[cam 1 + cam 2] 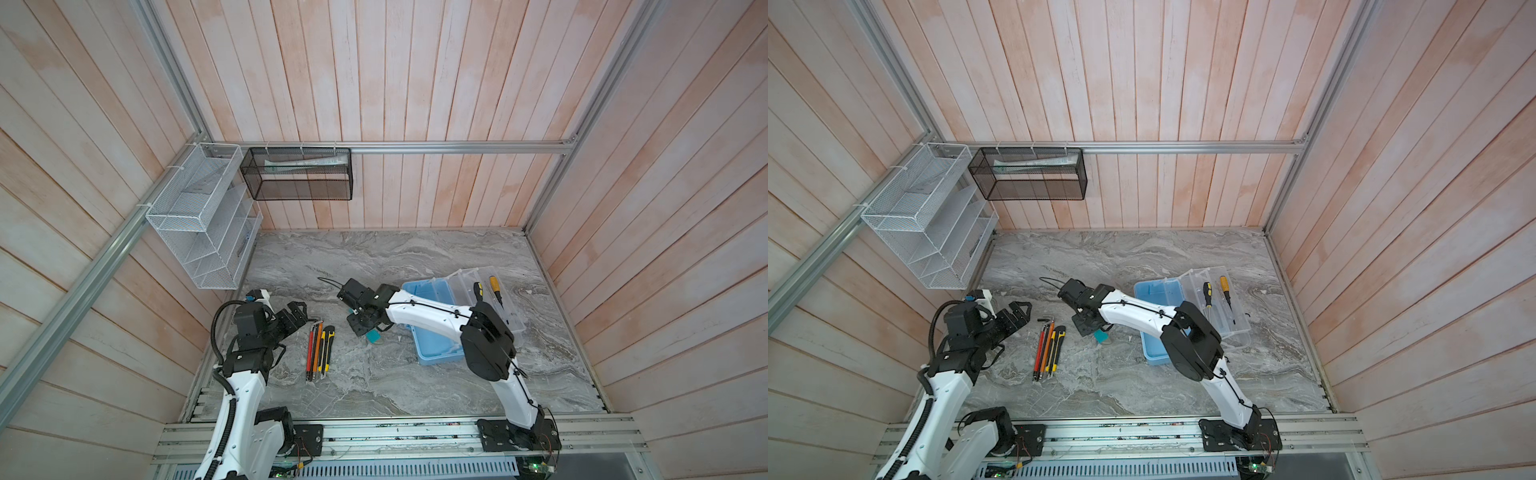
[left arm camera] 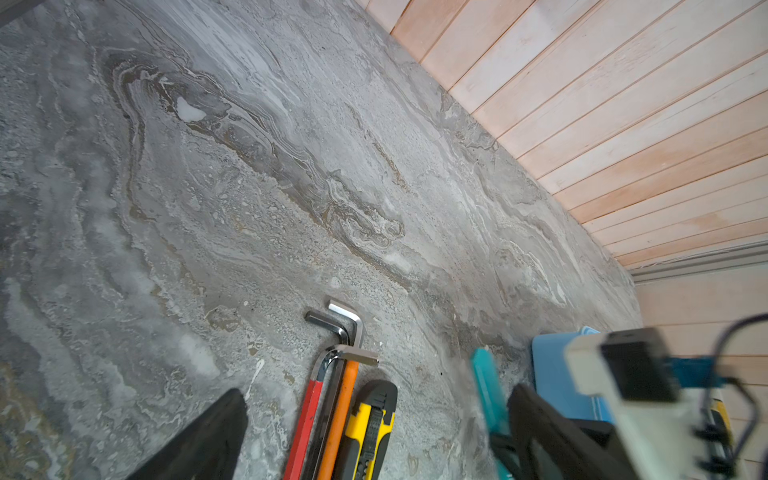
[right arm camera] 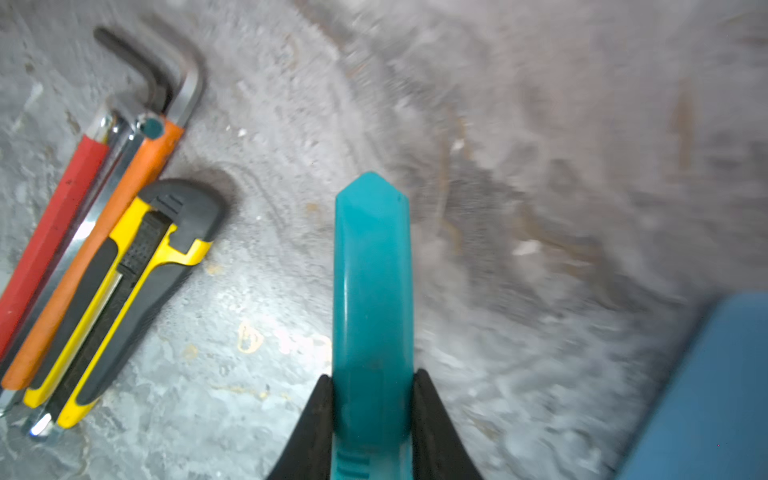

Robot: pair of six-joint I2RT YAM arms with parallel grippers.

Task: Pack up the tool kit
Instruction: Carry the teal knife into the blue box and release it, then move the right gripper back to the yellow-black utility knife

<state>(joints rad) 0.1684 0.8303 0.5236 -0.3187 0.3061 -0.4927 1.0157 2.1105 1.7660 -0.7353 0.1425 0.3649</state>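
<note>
Marbled tabletop [image 3: 540,166] beneath, right hand [image 3: 373,384] grips teal knife [image 3: 372,270] pointing straight outward.

Left gripper [image 1: 305,316] hangs low with jaws spread wide, its arm folded. The right arm stretches forward, and the right gripper [image 3: 372,380] tilts down, black fingers [image 3: 316,415] pinching a teal utility knife [image 3: 372,270] between them.

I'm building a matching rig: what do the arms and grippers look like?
The left arm and right arm have white shell links and black joint housings. A ribbed black conduit loops beside the left one; a thin black cable runs along the right. The left gripper and right gripper are black and tapered.
</note>
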